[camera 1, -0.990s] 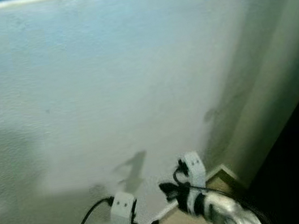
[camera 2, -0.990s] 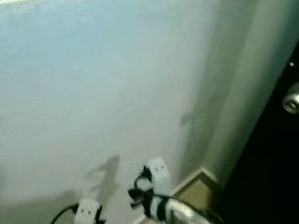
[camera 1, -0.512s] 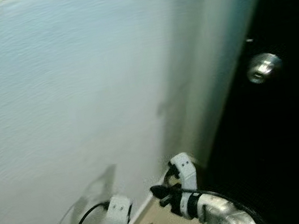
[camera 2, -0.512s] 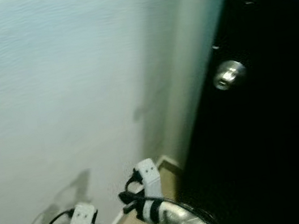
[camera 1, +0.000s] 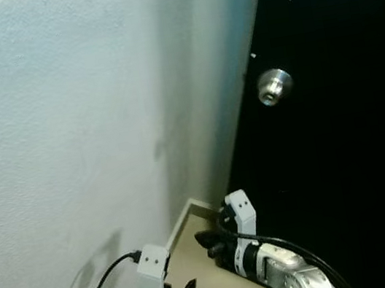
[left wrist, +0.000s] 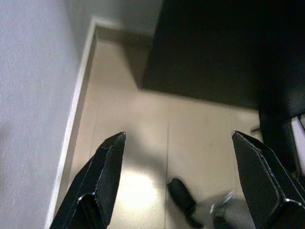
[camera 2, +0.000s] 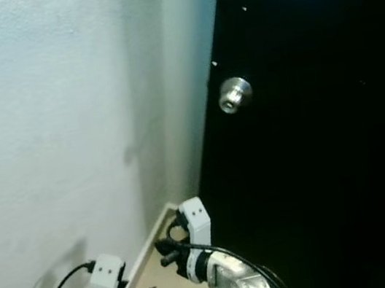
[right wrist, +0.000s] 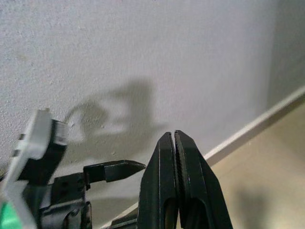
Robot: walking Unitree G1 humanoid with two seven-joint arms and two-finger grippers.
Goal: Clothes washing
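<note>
No laundry or washer is anywhere to be seen, so I'd judge the robot is on its way to them. A white wall (camera 1: 63,121) takes the left of the frame and one dark door (camera 1: 358,160) with one knob (camera 1: 274,87) the right. Low in the frame, the left claw (left wrist: 178,183) is spread wide and empty over the floor (left wrist: 143,143); the right claw (right wrist: 176,183) is pressed together, empty. Next it likely needs to turn right, past that door.

White wall (camera 1: 58,137) close on the left, dark door (camera 1: 358,160) ahead, bare floor strip (left wrist: 143,143) between
</note>
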